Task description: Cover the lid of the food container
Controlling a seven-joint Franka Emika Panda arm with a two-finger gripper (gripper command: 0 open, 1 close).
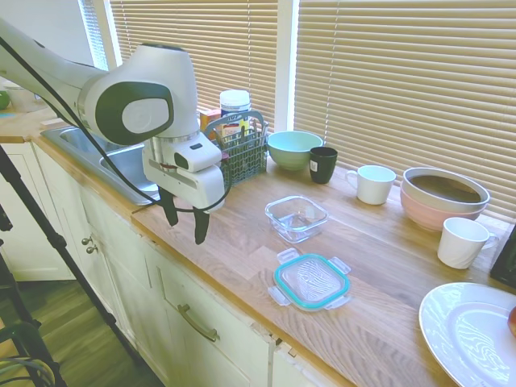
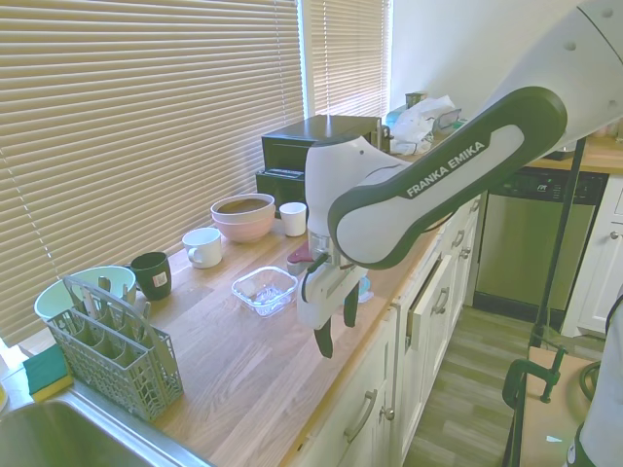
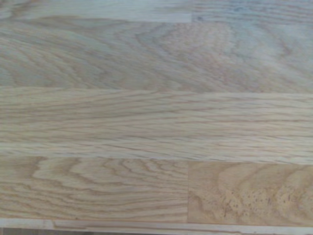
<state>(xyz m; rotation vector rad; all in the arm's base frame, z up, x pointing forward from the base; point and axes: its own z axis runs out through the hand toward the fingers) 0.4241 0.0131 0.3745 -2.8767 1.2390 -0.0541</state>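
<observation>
While over bare countertop (image 1: 242, 201), tool (image 1: 185, 222) agape.

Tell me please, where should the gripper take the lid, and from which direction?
Probably from above, by the edge. The lid lies flat on the wooden counter, apart from the food container, so its broad faces offer no hold. Pinching the teal rim, one finger inside and one outside, between two snap flaps, looks safest. The gripper is open and hangs empty above the counter.
</observation>
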